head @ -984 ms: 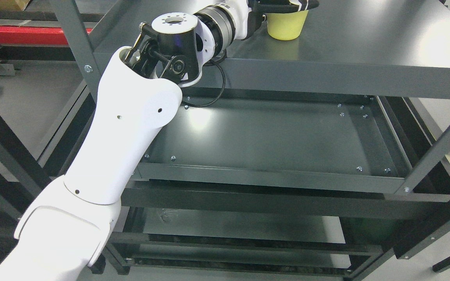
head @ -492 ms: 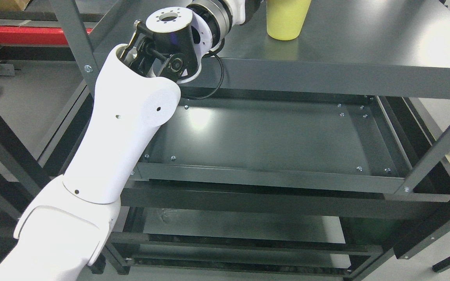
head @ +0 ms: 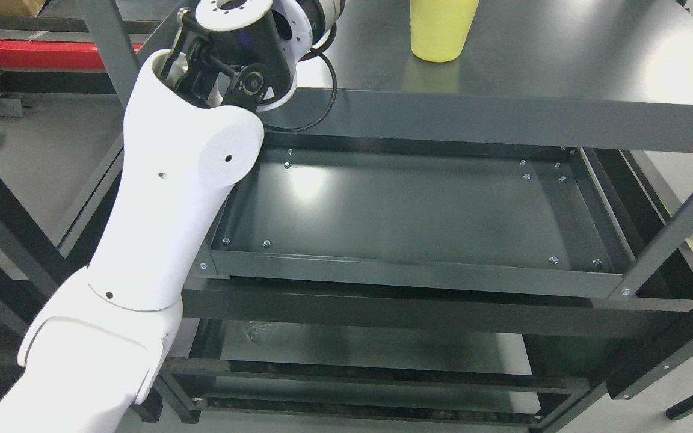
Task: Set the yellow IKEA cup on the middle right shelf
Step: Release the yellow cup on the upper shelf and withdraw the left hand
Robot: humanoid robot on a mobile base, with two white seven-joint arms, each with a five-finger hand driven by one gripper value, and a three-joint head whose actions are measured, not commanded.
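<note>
My left arm [head: 166,198] comes up from the lower left and bends at the wrist joint [head: 244,54], then runs out of the top edge of the view. My left hand is past that edge, so I cannot tell whether it is released or clenched, and I won't guess. My right arm does not show at all.

To the right of where my forearm leaves the picture stands the yellow IKEA cup [head: 441,33], upright on the shelf [head: 563,78] that my wrist reaches over. Nothing of mine touches the part of it I can see. Its rim is cut off by the top edge (only the tapering lower body and the base show), and its long axis is vertical, base flat on the dark metal. A faint yellow reflection lies under it.

The relation that matters: the cup lies off to the right of my wrist and at about the same depth into the shelf, with a bare stretch of shelf between. My left arm is the nearer one, being the only one up here. I judge the cup to be already set down, near the middle of what I see of this shelf rather than hard over to the right; whether that counts as the right spot I cannot settle from here.

Below and nearer to me, the lower tray shelf [head: 412,270] holds nothing I can make out besides its bolts.
</note>
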